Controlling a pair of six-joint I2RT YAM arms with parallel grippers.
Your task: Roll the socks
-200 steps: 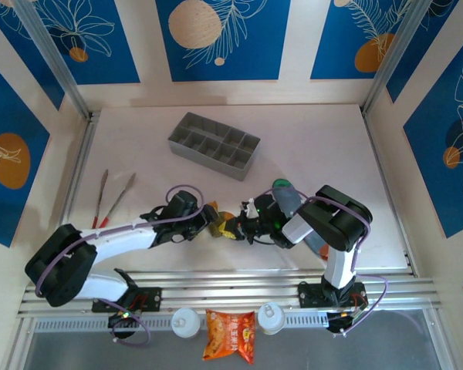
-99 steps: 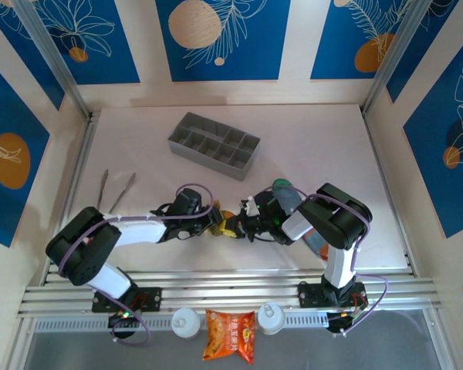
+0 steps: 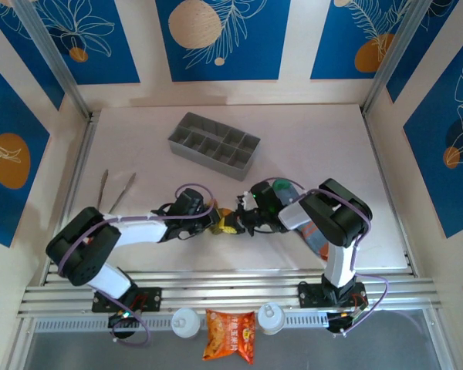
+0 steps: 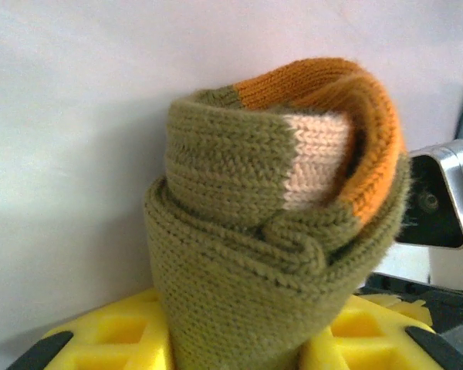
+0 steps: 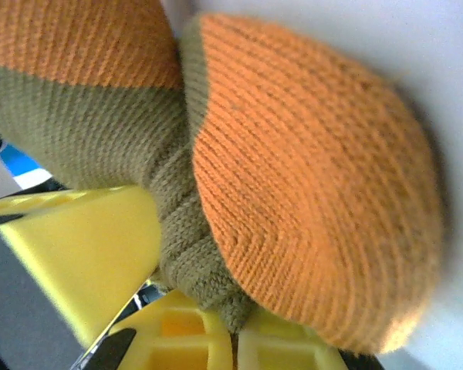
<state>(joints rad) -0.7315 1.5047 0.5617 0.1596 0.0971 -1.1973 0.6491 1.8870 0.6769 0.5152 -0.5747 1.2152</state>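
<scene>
The olive-brown sock (image 3: 228, 224) sits near the front middle of the worktop (image 3: 324, 146), bundled directly between the two claws. The left claw (image 3: 211, 221) meets it from the left and appears to pinch the rolled body between its yellow fingers (image 4: 108, 339). The roll's axis points straight out of that claw. The right claw (image 3: 247, 220), pressed together, pinches olive fabric beside the orange toe (image 5: 309, 169). Both arms are equally near; the grey-blue sock (image 3: 285, 191) lies under the right arm
</scene>
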